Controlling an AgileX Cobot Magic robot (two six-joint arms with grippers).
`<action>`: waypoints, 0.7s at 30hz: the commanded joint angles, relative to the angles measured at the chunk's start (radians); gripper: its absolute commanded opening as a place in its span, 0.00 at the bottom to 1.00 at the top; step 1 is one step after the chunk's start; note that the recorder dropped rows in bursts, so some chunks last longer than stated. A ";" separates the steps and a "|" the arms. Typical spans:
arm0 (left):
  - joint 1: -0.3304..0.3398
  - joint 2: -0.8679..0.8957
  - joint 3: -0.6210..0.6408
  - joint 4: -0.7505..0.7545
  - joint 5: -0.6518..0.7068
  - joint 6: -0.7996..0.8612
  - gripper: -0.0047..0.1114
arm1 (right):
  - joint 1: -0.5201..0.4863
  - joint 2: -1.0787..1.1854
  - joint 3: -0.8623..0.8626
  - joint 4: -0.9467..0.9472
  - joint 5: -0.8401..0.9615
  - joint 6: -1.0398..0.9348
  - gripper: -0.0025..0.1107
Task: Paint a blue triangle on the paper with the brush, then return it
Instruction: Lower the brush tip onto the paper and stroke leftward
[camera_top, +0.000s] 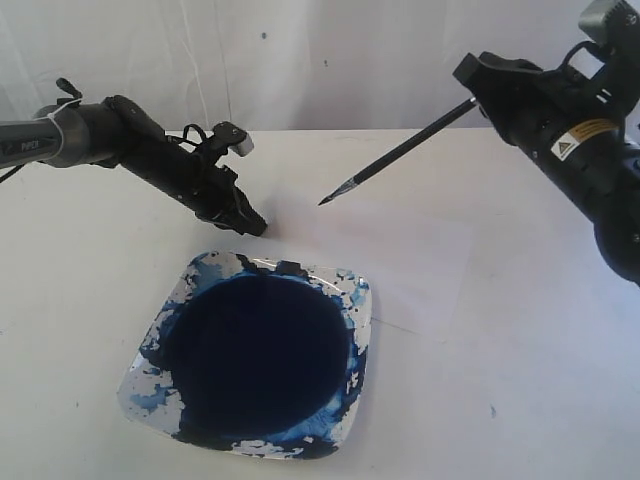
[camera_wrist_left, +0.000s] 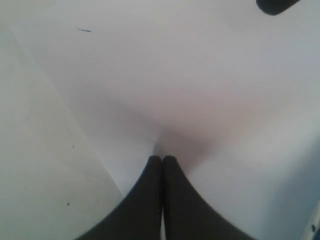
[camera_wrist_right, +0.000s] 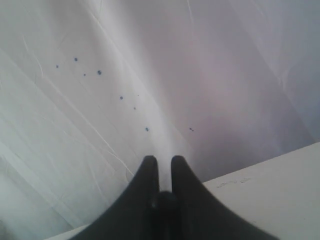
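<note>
Right claw (camera_top: 472, 92): narrow, clamped on the handle end of the brush (camera_top: 400, 153). The brush slants down with its tip in the air above the paper (camera_top: 430, 240), not touching it.

Left claw (camera_top: 252, 222): jaws together, empty, tips pressed on the paper just behind the dish (camera_top: 362, 300). It is probably pinning the paper against brush drag.

Dish: holds a dark paint pool (camera_top: 255, 350); rim smeared blue.

No strokes show on the paper, so painting is judged not begun.

brush (camera_top: 400, 152) handle end buried in right gripper (camera_top: 472, 90). left arm (camera_top: 70, 135), right arm (camera_top: 590, 150) cropped by frame edges. dark blurred shape (camera_wrist_left: 276, 5) in left wrist view cropped, unidentifiable.
</note>
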 joint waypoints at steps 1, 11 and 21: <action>-0.003 0.012 0.003 0.006 0.016 0.000 0.04 | -0.001 0.038 -0.005 -0.002 -0.086 0.007 0.03; -0.003 0.012 0.003 0.006 0.016 0.000 0.04 | -0.001 0.118 -0.026 -0.002 -0.116 0.054 0.03; -0.003 0.012 0.003 0.006 0.016 0.000 0.04 | -0.001 0.171 -0.039 0.001 -0.128 0.095 0.03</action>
